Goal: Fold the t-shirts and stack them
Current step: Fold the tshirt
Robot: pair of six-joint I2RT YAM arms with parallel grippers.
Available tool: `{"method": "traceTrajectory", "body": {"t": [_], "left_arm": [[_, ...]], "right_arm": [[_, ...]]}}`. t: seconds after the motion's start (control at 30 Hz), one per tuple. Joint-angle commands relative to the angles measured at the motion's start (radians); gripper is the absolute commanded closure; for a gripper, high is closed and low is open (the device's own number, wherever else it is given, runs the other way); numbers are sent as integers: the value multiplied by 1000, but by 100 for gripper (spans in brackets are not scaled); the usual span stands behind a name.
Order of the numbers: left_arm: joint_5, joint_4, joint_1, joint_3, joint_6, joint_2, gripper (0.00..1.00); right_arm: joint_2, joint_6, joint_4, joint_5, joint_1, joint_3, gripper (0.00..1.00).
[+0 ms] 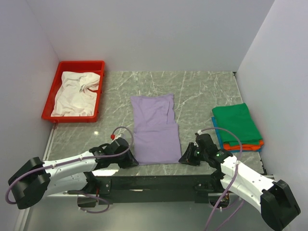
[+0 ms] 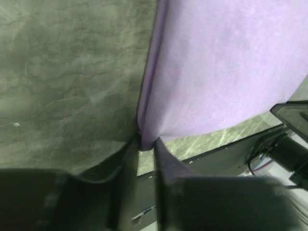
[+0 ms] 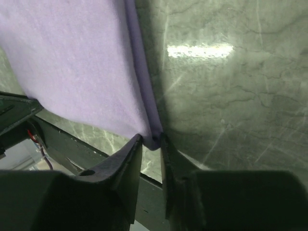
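Lavender shirt [image 1: 155, 130] is lying flat mid-table [image 1: 202, 91], folded into a long panel, with its near edge right up by the arms. The left gripper [image 2: 146, 147] has its jaws squeezed down to a narrow gap on the near-left corner, and the right gripper [image 3: 153, 140] is pinching the near-right corner the same way. Further out, a green shirt [image 1: 237, 122] tops an orange and blue stack off to the right, and a white shirt [image 1: 74, 94] sits crumpled in the red tray [image 1: 82, 64] far left.
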Motion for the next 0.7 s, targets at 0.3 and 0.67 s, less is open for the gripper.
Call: {"method": "traceTrajectory", "body": {"t": [0.3, 0.67], "left_arm": [[-53, -110, -63, 50, 24, 27, 99], [-90, -367, -179, 96, -18, -217, 99]], "right_arm": [[-75, -1, -47, -17, 17, 20, 100], [-296, 39, -261, 6, 158, 55, 100]]}}
